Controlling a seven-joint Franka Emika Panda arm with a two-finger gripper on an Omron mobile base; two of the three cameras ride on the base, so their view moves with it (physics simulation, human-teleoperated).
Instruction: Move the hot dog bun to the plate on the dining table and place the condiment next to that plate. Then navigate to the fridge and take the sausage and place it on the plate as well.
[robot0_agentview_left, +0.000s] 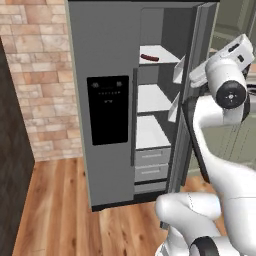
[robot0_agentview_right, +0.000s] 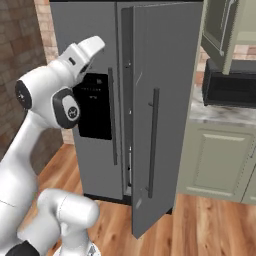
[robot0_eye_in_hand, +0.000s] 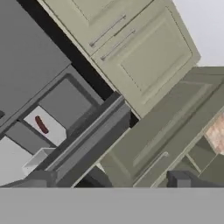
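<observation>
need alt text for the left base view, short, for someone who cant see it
A tall grey fridge with a black dispenser panel stands with its right door swung open, showing white shelves and drawers inside. A slim dark red-brown sausage lies on the top shelf. The white robot arm rises at the lower right, over a wooden floor by a brick wall.

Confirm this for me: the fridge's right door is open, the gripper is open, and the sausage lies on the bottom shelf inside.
Not quite. The sausage lies on the top shelf of the fridge, not the bottom one; the left base view shows this. The rest stands: the right door is open, and the gripper is open too.
</observation>
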